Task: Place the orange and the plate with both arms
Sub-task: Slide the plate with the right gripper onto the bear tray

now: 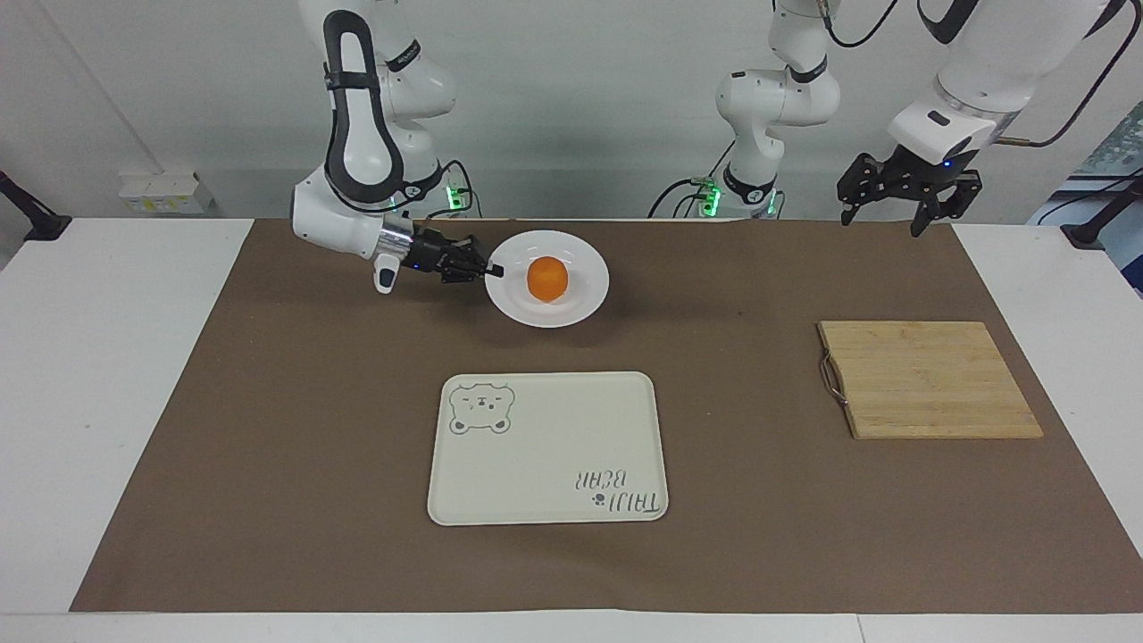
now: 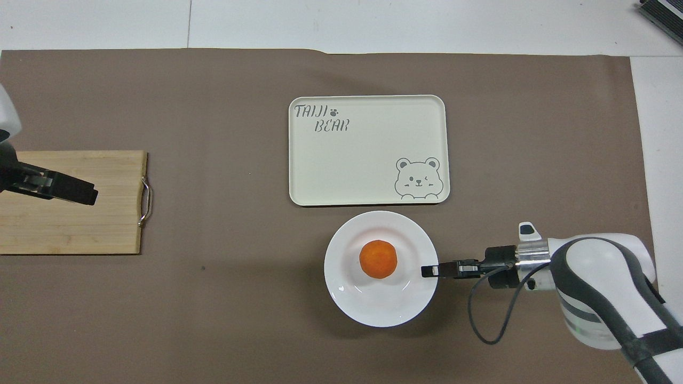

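Note:
A round white plate (image 1: 585, 295) (image 2: 373, 309) hangs lifted above the brown mat, with a shadow under it. The orange (image 1: 546, 279) (image 2: 378, 258) rests in its middle. My right gripper (image 1: 494, 271) (image 2: 427, 271) is shut on the plate's rim, on the side toward the right arm's end of the table. My left gripper (image 1: 896, 219) (image 2: 88, 194) hangs open and high over the mat, near the left arm's end of the table, holding nothing; this arm waits.
A cream tray (image 1: 545, 500) (image 2: 368, 181) with a bear drawing lies on the mat, farther from the robots than the plate. A wooden cutting board (image 1: 929, 379) (image 2: 69, 229) with a metal handle lies toward the left arm's end.

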`<state>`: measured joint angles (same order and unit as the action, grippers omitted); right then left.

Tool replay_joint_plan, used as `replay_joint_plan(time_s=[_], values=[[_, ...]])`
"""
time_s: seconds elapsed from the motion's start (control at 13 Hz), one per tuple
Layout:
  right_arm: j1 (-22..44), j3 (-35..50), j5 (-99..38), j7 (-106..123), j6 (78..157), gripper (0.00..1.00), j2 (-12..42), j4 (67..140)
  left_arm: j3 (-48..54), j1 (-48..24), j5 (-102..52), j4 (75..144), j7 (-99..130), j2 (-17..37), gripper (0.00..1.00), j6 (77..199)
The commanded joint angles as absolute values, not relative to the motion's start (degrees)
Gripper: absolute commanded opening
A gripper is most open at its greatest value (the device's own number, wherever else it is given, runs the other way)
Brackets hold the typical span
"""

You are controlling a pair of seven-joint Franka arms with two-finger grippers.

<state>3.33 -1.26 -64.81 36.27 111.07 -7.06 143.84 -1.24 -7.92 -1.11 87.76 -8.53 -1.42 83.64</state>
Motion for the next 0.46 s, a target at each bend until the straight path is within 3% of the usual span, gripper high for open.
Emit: replay_joint_plan(time_s=[0.0,0.39], values=[[-0.78,-1.14,-61.44,34.89,107.15,0.0,-6.69,140.81,-1.49,-8.35,-0.97,89.3,-8.44,-2.73,1.0,84.29],[-6.67,-1.14,-53.64,32.97,102.31,0.0,-0.02,129.93,-1.49,-8.26,-0.97,89.65,-8.17,-2.73,1.0,87.1]])
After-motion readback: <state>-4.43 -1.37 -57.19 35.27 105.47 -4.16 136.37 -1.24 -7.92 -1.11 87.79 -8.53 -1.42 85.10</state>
